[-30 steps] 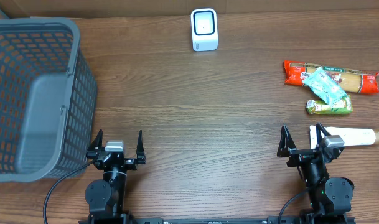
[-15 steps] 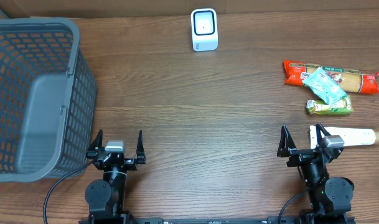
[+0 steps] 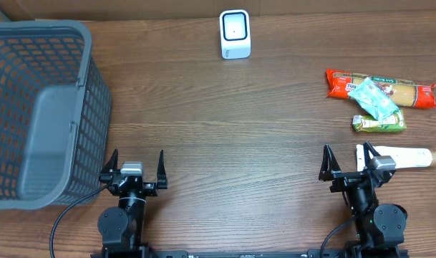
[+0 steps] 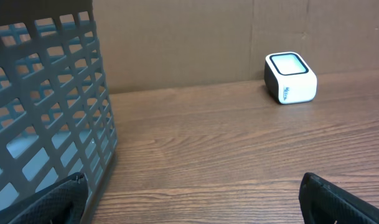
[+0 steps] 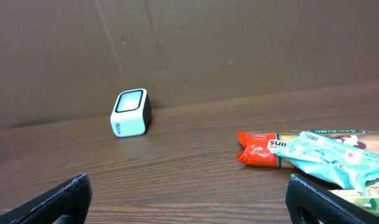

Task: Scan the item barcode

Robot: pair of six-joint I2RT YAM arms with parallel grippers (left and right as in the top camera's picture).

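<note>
**Both grippers wide open, items parked off to the right**

Here's what we've got right now. The left gripper sits at the near edge of the surface with its jaws spread wide and only bare wood between them. The right gripper is at the same near edge on the other side, also wide open and holding nothing.

The scanner, a little white box with a dark-framed window, stands at the far edge around the middle, in front of a cardboard backdrop. It's well apart from both grippers.

The items to scan are clustered on the right side.
- Farthest back lies a long red packet, running left to right.
- A teal pouch lies tilted on top of it, hanging over its near edge.
- Just in front of that is a small green packet. It's touching or nearly touching the pouch, and we can't tell which.
- Nearest to us lies a white tube with a tan cap on its right end. Its left end appears right at the outer finger of the right gripper. From above the two overlap, so we can't say whether they actually touch.

A big grey mesh basket takes up the left side of the surface. Its near corner is just beside the left gripper.
</note>
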